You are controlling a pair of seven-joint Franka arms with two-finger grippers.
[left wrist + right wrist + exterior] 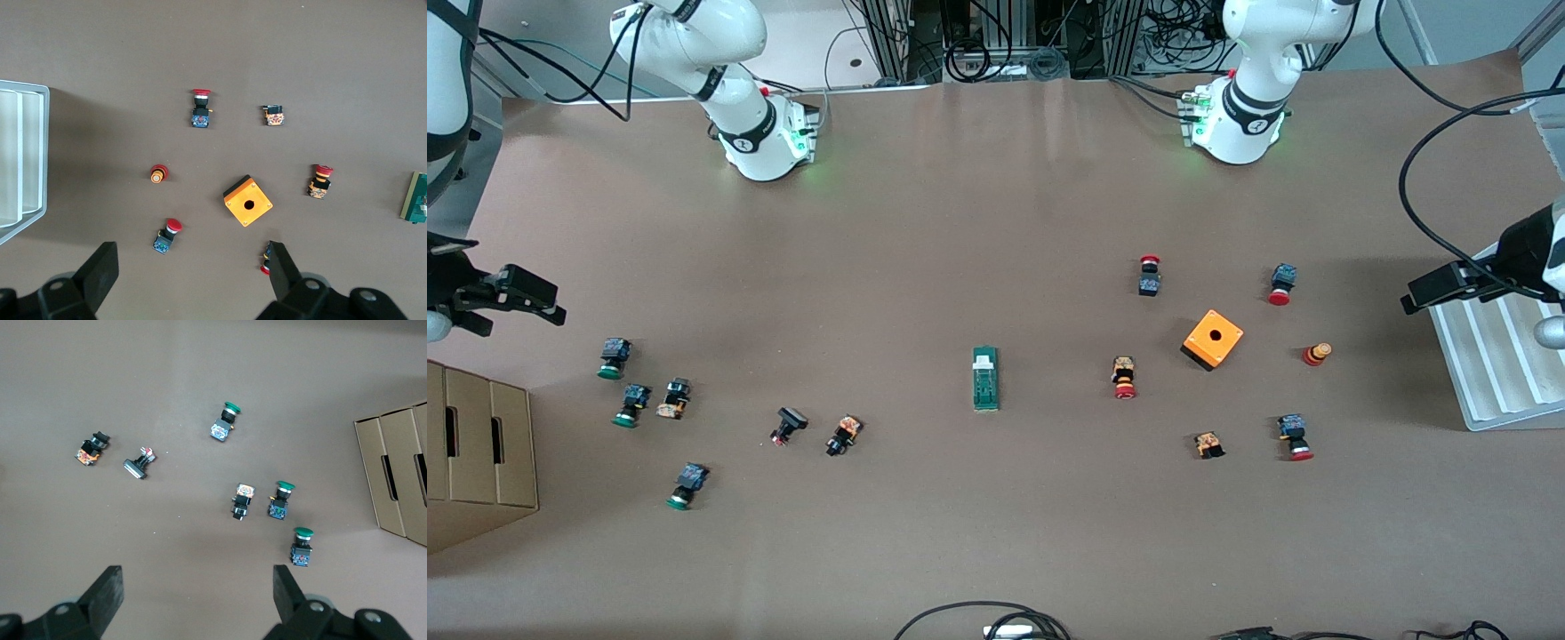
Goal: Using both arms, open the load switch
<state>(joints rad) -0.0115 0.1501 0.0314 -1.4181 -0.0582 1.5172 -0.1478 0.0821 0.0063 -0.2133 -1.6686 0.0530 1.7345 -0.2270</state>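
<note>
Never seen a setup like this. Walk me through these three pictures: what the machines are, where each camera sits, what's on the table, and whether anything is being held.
Two white robot arms stand at a brown table; each ends in a black two-finger gripper. The wide picture comes from a high camera facing them. The other two come from cameras on the arms' wrists, looking down past their own fingers.

The left gripper hangs open beside a white ridged tray at its end of the table. The right gripper hangs open at the other end, near a cardboard box. Neither holds anything.

Mid-table lies the load switch, a narrow green block with a white end piece. Toward the left arm's end lie an orange box and red-capped buttons; toward the right arm's end, green-capped buttons.
</note>
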